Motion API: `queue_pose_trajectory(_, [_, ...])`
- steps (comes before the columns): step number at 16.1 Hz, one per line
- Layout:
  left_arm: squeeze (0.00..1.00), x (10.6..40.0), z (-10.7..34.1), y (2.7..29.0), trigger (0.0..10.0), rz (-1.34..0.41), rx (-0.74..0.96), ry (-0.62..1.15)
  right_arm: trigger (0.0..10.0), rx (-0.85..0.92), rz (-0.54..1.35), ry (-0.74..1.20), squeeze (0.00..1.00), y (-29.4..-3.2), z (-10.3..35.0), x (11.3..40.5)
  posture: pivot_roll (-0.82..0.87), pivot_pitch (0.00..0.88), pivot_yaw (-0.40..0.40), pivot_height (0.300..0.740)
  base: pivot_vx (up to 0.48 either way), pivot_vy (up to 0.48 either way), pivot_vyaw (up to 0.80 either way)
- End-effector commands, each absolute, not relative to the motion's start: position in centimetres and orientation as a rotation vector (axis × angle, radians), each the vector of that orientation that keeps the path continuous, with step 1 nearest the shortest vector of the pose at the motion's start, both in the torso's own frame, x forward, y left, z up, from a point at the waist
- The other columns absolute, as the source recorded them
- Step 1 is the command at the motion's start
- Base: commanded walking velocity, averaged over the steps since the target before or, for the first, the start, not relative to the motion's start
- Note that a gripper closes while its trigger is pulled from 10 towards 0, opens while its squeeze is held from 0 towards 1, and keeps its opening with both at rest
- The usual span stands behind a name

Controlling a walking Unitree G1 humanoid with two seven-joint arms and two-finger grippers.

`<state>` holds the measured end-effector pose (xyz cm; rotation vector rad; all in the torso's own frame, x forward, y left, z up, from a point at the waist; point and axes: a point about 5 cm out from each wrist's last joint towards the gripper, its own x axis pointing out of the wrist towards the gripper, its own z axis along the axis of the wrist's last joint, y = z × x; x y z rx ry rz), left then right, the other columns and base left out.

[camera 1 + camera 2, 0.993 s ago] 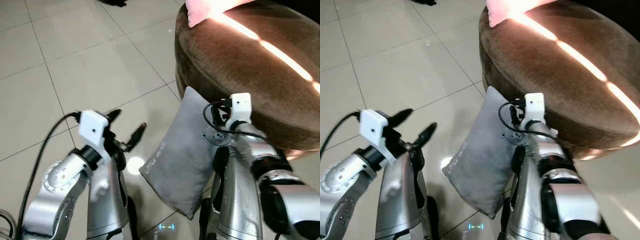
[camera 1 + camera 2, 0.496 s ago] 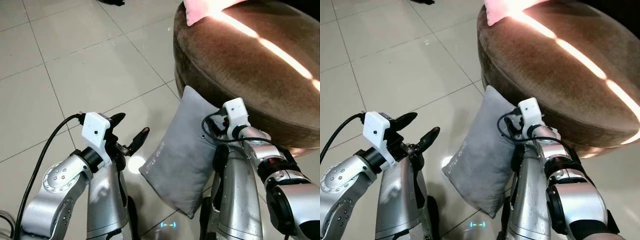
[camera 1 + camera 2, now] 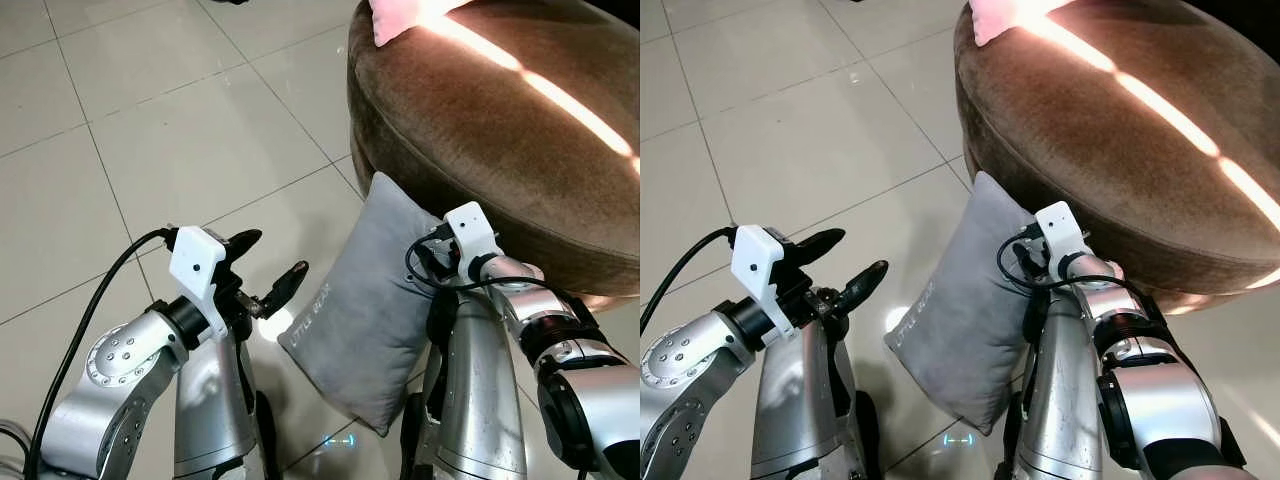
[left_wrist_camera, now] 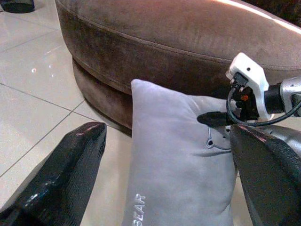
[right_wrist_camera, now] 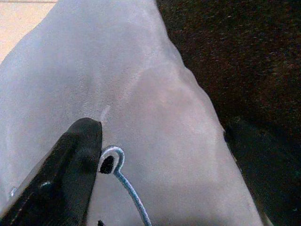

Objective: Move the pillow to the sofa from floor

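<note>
Pillow (image 3: 372,305) not lifted yet, standing on floor (image 3: 180,130) leaning against brown sofa (image 3: 500,130); left end effector (image 3: 268,272) open just beside it, right end effector (image 5: 155,155) open straddling its upper edge, so grasp, lift, placement all remain.

Grey rectangular pillow (image 3: 368,305), soft velvety fabric, pale lettering near one lower edge and a small stitched motif on its face, standing on edge on the tiled floor (image 3: 180,130), tilted, upper corner leaning against the rounded brown sofa (image 3: 500,130).
</note>
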<state>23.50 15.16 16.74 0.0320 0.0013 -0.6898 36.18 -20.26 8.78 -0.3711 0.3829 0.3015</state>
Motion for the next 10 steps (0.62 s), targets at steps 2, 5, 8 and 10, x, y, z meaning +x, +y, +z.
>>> queue_pose_trajectory(2, [0.00,23.26,16.75,15.11,10.0,-0.701,0.042,0.011,6.6,-0.411,0.356,0.453,0.00,-20.50,7.66,35.45,0.18,0.259,0.058,0.369,0.000,0.000,0.00])
queue_pose_trajectory(5, [0.00,23.22,16.76,15.11,10.0,-0.703,0.045,0.011,0.0,-0.453,0.427,0.477,0.00,-20.34,7.19,35.04,0.18,0.257,0.058,0.369,0.000,0.000,0.00])
queue_pose_trajectory(8, [0.00,23.23,16.78,15.13,10.0,-0.705,0.045,0.010,0.0,-0.451,0.433,0.476,0.00,-20.41,7.21,35.01,0.18,0.257,0.059,0.369,0.000,0.000,0.00])
queue_pose_trajectory(10, [0.00,23.24,16.81,15.10,10.0,-0.706,0.044,0.008,0.0,-0.452,0.442,0.476,0.00,-20.43,7.22,34.99,0.18,0.257,0.058,0.369,0.000,0.000,0.00])
